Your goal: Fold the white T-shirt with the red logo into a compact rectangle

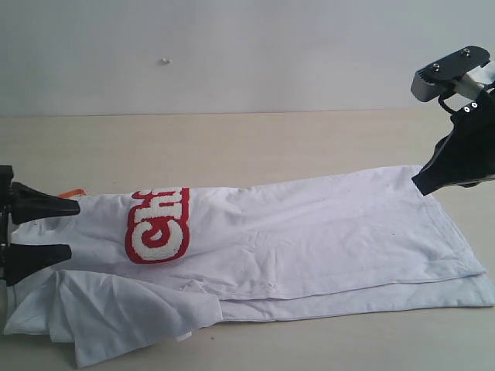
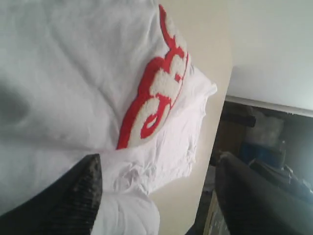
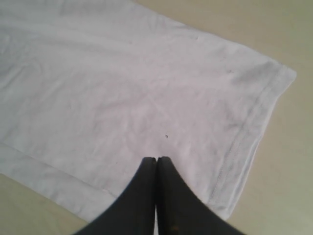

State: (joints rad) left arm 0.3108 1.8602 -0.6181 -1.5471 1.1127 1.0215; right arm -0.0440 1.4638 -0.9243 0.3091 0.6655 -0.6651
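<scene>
- While the shirt (image 1: 309,232) lies lengthwise on the counter (image 1: 232,147), collar toward the left edge and hem toward the right edge, one long side is folded over, cutting the logo (image 1: 158,224) short.
- Left hand (image 1: 73,229): jaws wide at the collar end, holding nothing.
- Right hand (image 1: 421,185): jaws closed above the far hem corner, holding nothing.
- Sleeve (image 1: 131,317): bunched near the near-left corner.
- Step judged: lengthwise folding, part done.
- Next move calls for tucking that sleeve flat, then carrying the hem toward the collar.
</scene>
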